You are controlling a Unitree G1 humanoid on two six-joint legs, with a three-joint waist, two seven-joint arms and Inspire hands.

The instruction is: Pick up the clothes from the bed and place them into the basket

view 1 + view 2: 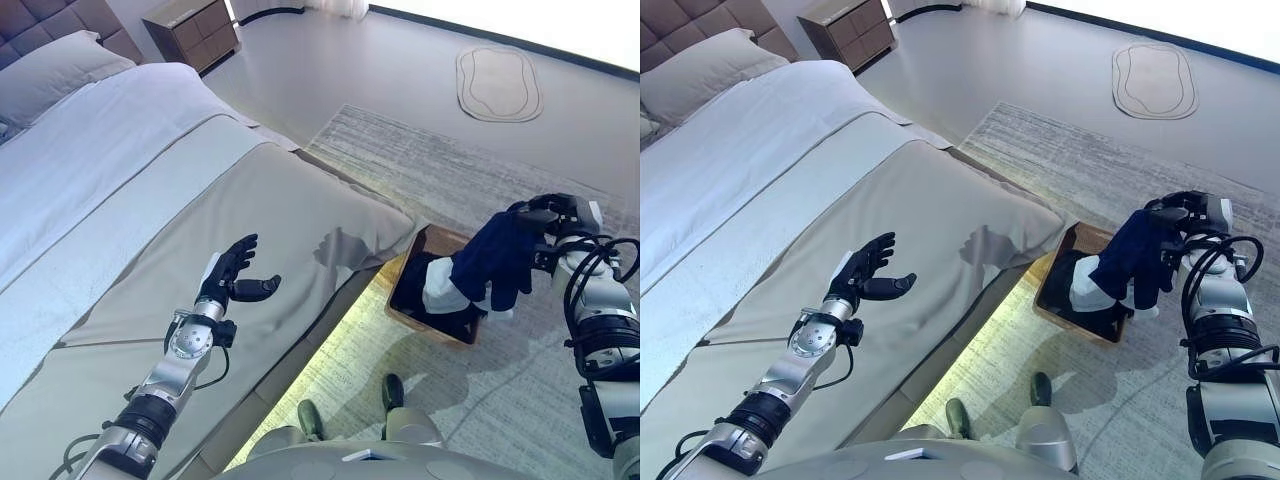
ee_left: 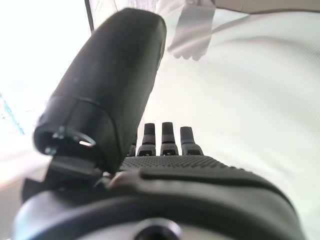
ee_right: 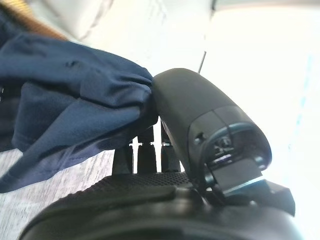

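Left hand (image 1: 232, 272), dark and ribbed, hovers above the taupe bedspread (image 1: 260, 210) with fingers straight and thumb splayed, holding nothing; beneath it the bed (image 1: 120, 150) shows a smooth white sheet band, a grey pillow (image 1: 55, 75) and a quilted headboard (image 1: 40, 20); right hand (image 1: 1175, 225) is raised over the floor beside the bed, thumb and fingers pinched on a navy garment (image 1: 492, 255) of soft, fine-knit cloth that hangs in loose folds above the basket (image 1: 400, 300); the basket, a rectangular brown tray with low walls, rests on a pale woven rug (image 1: 480, 170) and already contains dark and white clothes (image 1: 438, 290); a wooden nightstand (image 1: 192, 30) stands near the headboard; an oval mat (image 1: 498, 82) lies on the far floor.
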